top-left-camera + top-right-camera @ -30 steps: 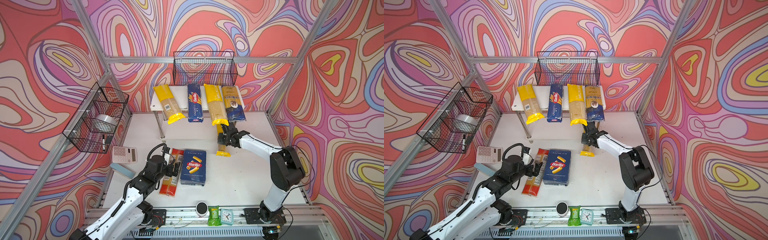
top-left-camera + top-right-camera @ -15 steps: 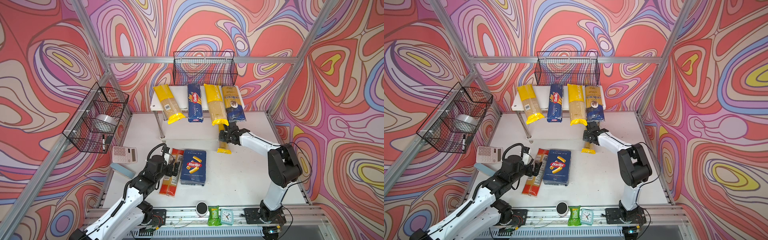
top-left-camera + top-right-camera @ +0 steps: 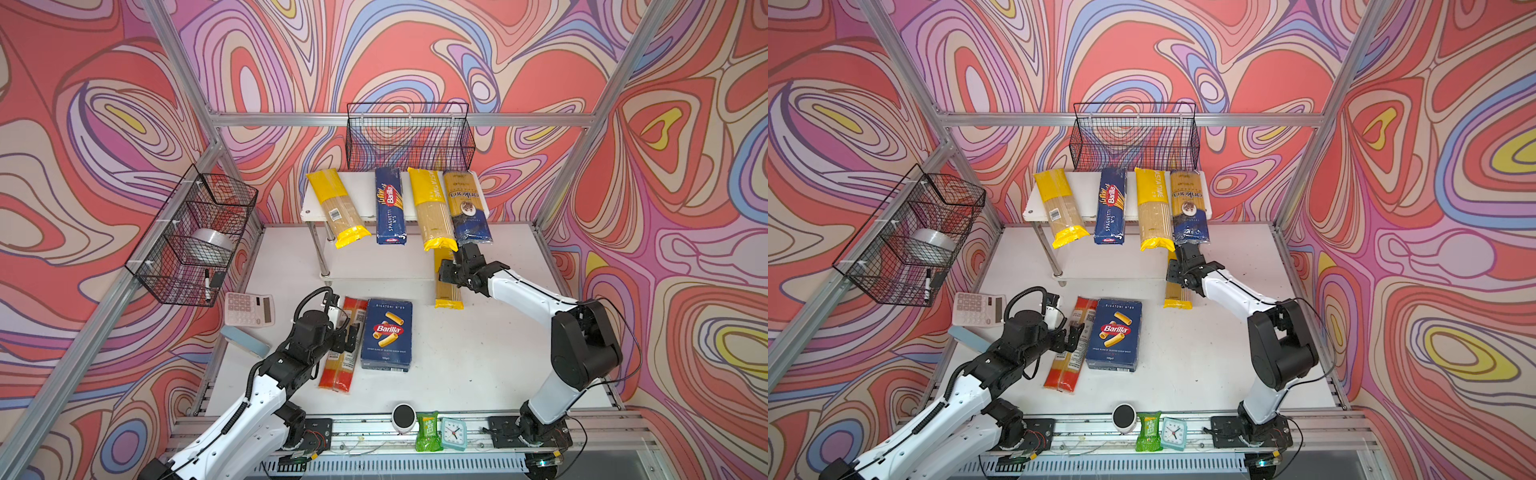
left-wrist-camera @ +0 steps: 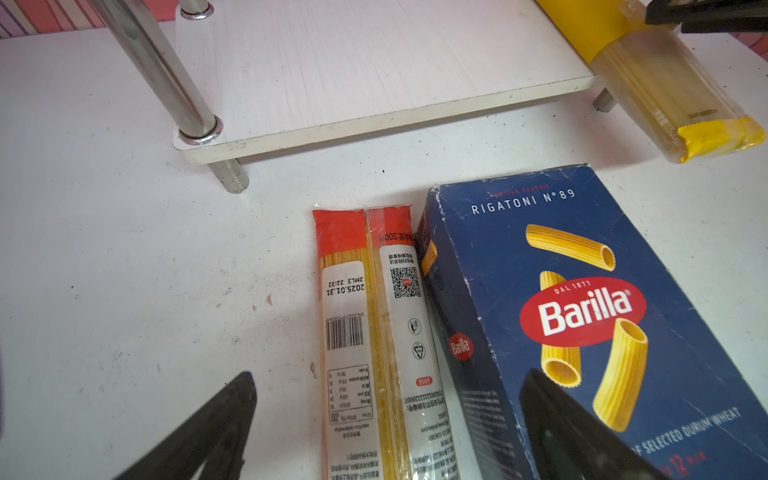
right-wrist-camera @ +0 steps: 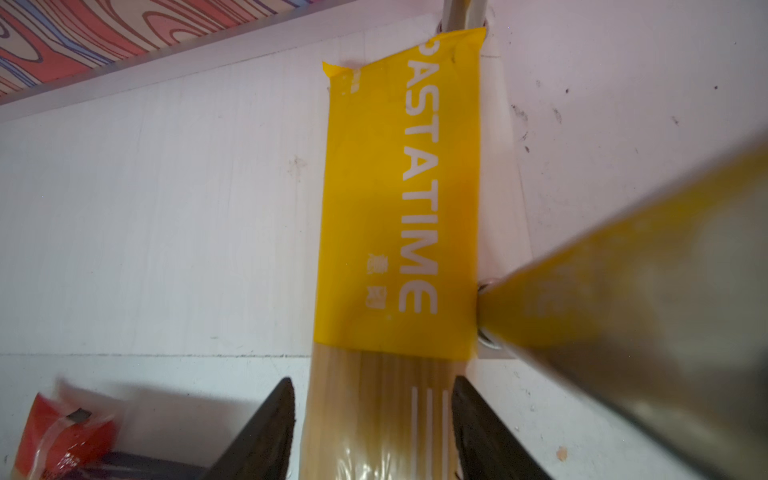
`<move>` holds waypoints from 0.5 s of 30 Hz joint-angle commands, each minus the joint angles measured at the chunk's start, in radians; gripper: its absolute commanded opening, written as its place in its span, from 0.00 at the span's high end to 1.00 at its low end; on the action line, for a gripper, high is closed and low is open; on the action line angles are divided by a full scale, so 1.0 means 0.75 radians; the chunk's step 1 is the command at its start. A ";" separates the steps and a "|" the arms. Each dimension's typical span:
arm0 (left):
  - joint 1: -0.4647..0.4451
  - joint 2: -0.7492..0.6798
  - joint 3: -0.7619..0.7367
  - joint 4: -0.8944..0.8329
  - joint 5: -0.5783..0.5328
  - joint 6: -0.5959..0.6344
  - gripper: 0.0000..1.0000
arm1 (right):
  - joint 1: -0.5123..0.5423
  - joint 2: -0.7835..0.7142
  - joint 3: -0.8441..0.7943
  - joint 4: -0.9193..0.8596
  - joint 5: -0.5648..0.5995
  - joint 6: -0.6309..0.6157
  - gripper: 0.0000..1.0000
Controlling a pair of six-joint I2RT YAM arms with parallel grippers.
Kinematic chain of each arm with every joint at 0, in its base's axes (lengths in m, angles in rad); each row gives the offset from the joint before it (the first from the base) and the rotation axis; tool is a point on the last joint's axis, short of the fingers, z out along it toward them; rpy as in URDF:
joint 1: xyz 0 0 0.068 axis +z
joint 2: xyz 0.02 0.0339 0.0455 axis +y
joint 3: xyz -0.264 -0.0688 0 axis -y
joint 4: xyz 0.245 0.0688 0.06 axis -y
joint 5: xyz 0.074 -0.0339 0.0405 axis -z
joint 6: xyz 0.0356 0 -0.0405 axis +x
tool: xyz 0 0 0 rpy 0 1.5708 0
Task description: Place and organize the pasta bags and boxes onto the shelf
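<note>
I judge that the step in hand is the setting down of the lower yellow packet [image 5: 399, 208] on the bottom board of the shelf [image 3: 374, 259]. Its far end lies on that board, close to a back leg of the shelf, and its near end sticks out past the shelf's front edge onto the table. The right gripper [image 5: 372, 380] sits astride it just in front of the shelf. In the right wrist view I see one finger on each side with a thin gap at one side, so the jaws seem to me apart and not pressing. On the top board of the shelf four things lie side by side, all overhanging its front edge: the tilted yellow packet [image 3: 338, 208], the spaghetti box [image 3: 390, 208], the straight yellow packet [image 3: 432, 212] and the gold and blue packet [image 3: 467, 208]. In front of the shelf the red-ended packet [image 3: 338, 365] and the rigatoni box [image 3: 387, 332] lie tight against each other. The left gripper [image 3: 347, 332] hovers above them, jaws spread wide, holding nothing. Next, I think, the right gripper must draw back from the shelf without dragging the packet out, and without hitting the ends that overhang just above it. After that the red-ended packet should go, but a finger has little room on the side against the box.
</note>
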 commanded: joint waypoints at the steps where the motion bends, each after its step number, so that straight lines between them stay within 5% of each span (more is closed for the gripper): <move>1: -0.004 -0.012 -0.001 -0.008 0.007 0.005 0.00 | -0.014 -0.072 -0.073 0.013 0.007 0.057 0.37; 15: -0.002 -0.032 -0.009 -0.006 0.011 0.007 0.00 | -0.013 -0.502 -0.437 -0.014 -0.091 0.157 0.36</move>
